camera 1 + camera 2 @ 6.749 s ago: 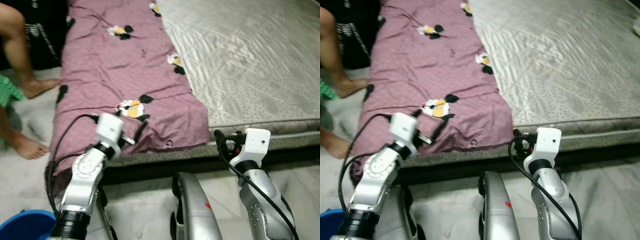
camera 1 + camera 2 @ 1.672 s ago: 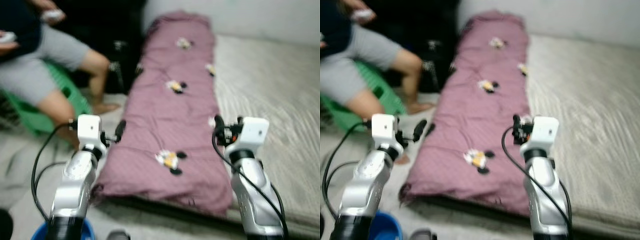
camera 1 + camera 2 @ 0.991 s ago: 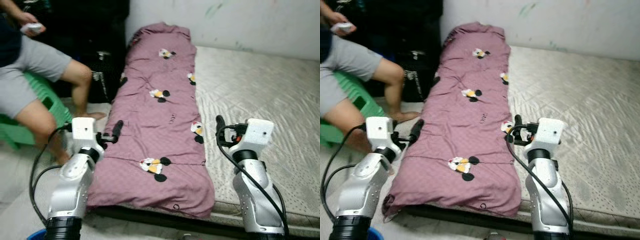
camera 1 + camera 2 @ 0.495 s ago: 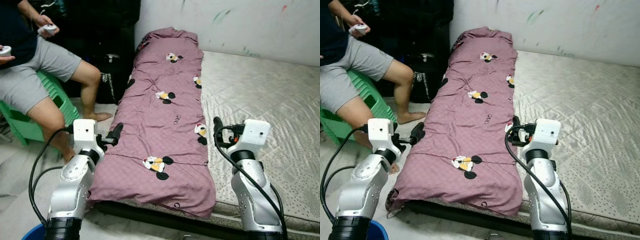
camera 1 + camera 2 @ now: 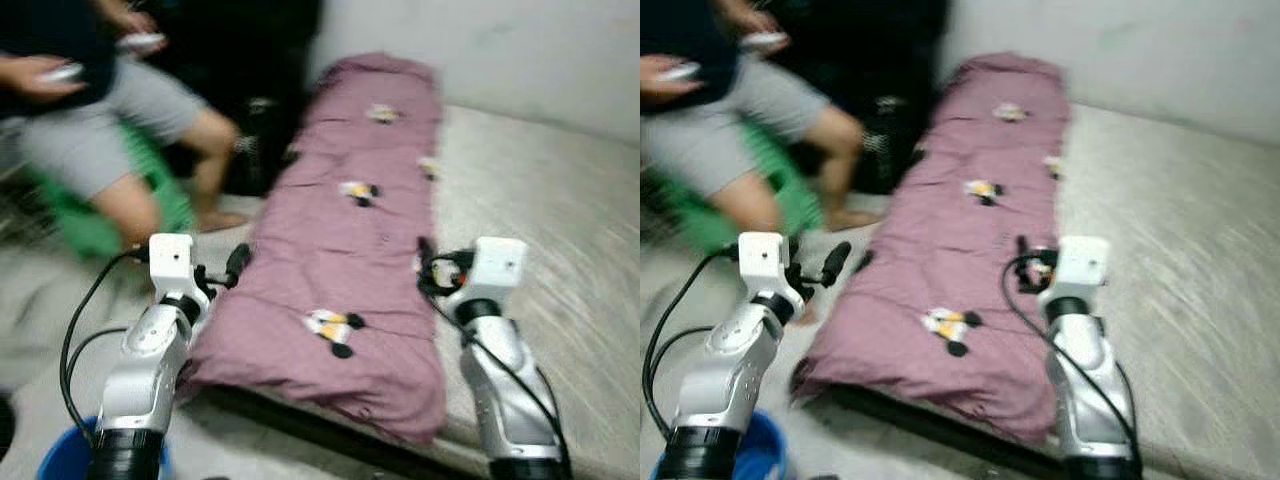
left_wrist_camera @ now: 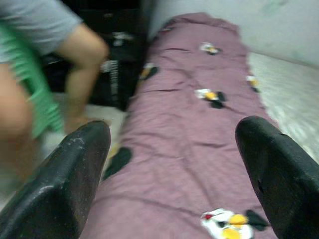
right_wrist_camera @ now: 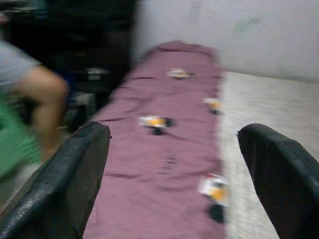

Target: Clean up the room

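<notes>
A long mauve blanket [image 5: 370, 230] printed with cartoon figures lies lengthwise along the left side of a bare grey mattress [image 5: 545, 210]. Its near end hangs over the mattress's front edge. My left gripper [image 5: 237, 262] is raised at the blanket's left edge, near the person's leg. In the left wrist view it [image 6: 172, 127] is open, with only the blanket seen between its fingers. My right gripper [image 5: 424, 262] is held up over the blanket's right edge; the right wrist view shows it [image 7: 173, 132] open and holding nothing. All views are blurred.
A person [image 5: 95, 130] sits on a green stool [image 5: 95, 225] at the left, holding controllers, a bare foot on the floor beside the bed. Dark bags [image 5: 262, 130] stand beyond the leg. A blue bucket [image 5: 62, 462] sits by my left side. A pale wall [image 5: 500, 50] runs behind the mattress.
The whole picture has shifted to the right and gone blurry, so the camera has moved. Both arms have moved higher, with open fingers.
</notes>
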